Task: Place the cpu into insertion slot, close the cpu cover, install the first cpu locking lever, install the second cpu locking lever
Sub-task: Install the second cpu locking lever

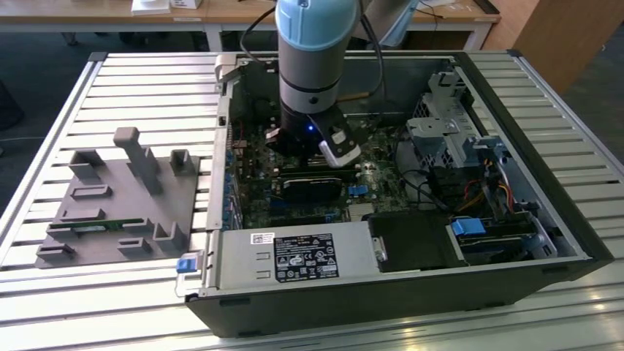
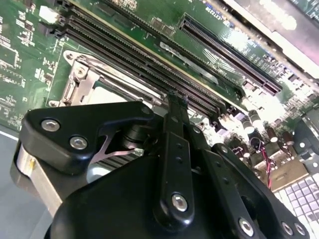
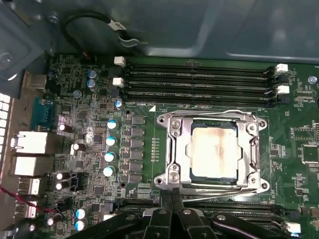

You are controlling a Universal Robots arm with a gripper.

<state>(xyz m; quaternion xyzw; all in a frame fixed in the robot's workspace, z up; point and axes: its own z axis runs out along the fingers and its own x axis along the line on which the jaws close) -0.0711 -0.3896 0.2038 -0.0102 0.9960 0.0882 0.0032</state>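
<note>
I am looking down into the open black metal computer case (image 1: 546,219), which is lying on the slatted metal worktop (image 1: 58,95); on the exterior view's left a grey moulded parts fixture (image 1: 117,205) is sitting on the slats, and to its right my pale blue arm is reaching straight down over the green motherboard (image 3: 89,149). In the first wrist view the small flat square cpu (image 3: 214,152) with its silvery-grey metal top is already lying inside the square black insertion slot (image 3: 190,149), and the thin silvery-grey sheet-metal cpu cover (image 3: 174,149) is lying down flat around it, framing the chip through its window. So I am judging the first two steps done. The black pincer (image 3: 172,195) is hovering at the socket's edge, by a thin metal locking lever (image 3: 214,187) running along that side; its narrow fingers are sitting pressed together, gripping nothing that I can make out. Whether that lever is already hooked I cannot tell, so I am counting the lever work as the part in hand.
</note>
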